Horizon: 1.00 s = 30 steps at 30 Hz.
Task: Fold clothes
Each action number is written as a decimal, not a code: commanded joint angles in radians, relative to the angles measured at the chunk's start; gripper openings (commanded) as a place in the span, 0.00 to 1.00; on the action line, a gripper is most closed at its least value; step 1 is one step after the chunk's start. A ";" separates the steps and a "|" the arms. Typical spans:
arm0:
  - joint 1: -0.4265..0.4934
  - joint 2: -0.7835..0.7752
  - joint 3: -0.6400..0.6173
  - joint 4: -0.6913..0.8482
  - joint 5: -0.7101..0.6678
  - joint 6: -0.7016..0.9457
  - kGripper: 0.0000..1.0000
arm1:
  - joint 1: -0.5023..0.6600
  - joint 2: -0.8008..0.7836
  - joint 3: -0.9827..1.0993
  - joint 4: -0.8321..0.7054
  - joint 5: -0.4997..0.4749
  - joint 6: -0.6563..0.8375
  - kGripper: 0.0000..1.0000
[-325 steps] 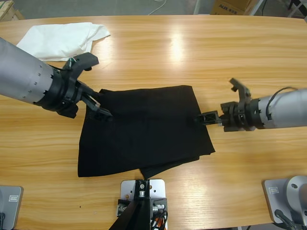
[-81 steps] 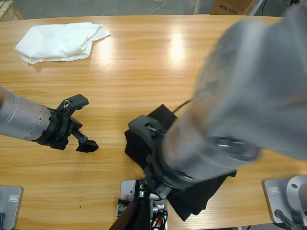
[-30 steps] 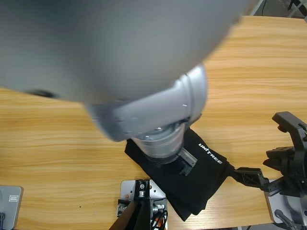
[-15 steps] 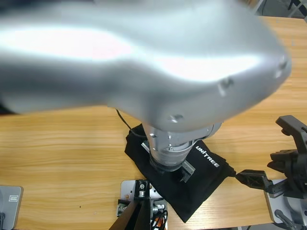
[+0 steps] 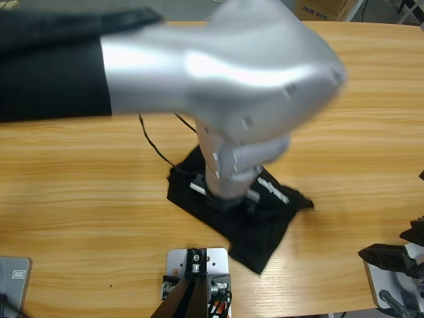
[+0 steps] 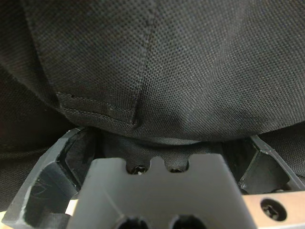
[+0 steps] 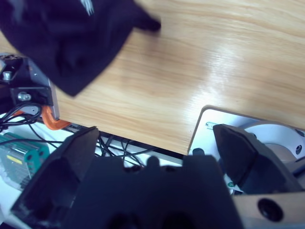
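L gripper (image 5: pixel 228 199) pressed down into folded shirt (image 5: pixel 265 228) at table (image 5: pixel 79 199) front-centre, jaws wide w/ fabric bunched between; R gripper (image 7: pixel 157 143) wide, empty, off shirt; slide L with shirt toward back left of table

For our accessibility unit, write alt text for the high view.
A large silver arm reaches down onto a folded black T-shirt near the wooden table's front edge, hiding its own gripper. A second gripper sits at the lower right, off the shirt.

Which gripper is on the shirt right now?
The left gripper, pressed into the black shirt mid-table. The right gripper is open, off by the table's edge.
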 commanded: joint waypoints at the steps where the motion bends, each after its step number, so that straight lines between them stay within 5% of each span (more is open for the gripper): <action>1: 0.127 0.065 0.125 -0.029 0.066 -0.166 0.99 | 0.008 -0.027 0.025 0.017 -0.011 0.009 1.00; 7: 0.258 -0.049 0.332 -0.201 0.068 -0.264 0.99 | 0.008 -0.008 0.027 -0.018 -0.011 -0.011 1.00; 18: 0.326 -0.193 0.354 -0.238 0.099 -0.195 0.99 | 0.008 0.006 0.007 -0.039 -0.012 -0.050 1.00; 19: 0.326 -0.236 0.353 -0.233 0.099 -0.174 0.99 | 0.008 0.015 -0.014 -0.044 -0.012 -0.080 0.92; 21: 0.326 -0.323 0.353 -0.219 0.098 -0.167 0.99 | 0.008 0.048 -0.062 -0.096 0.000 -0.179 0.29; 22: 0.324 -0.365 0.353 -0.205 0.098 -0.164 0.99 | 0.008 0.062 -0.080 -0.119 0.000 -0.198 0.09; 24: 0.311 -0.426 0.347 -0.202 0.098 -0.148 0.91 | 0.008 0.082 -0.102 -0.171 -0.003 -0.191 0.06; 27: 0.301 -0.456 0.359 -0.195 0.099 -0.134 0.62 | -0.078 0.124 -0.086 -0.311 0.066 -0.271 0.00; 28: 0.301 -0.453 0.371 -0.195 0.097 -0.132 0.62 | -0.140 0.145 -0.082 -0.352 0.100 -0.318 0.00; 30: 0.303 -0.451 0.404 -0.213 0.071 -0.124 0.37 | -0.270 0.203 -0.082 -0.444 0.200 -0.401 0.00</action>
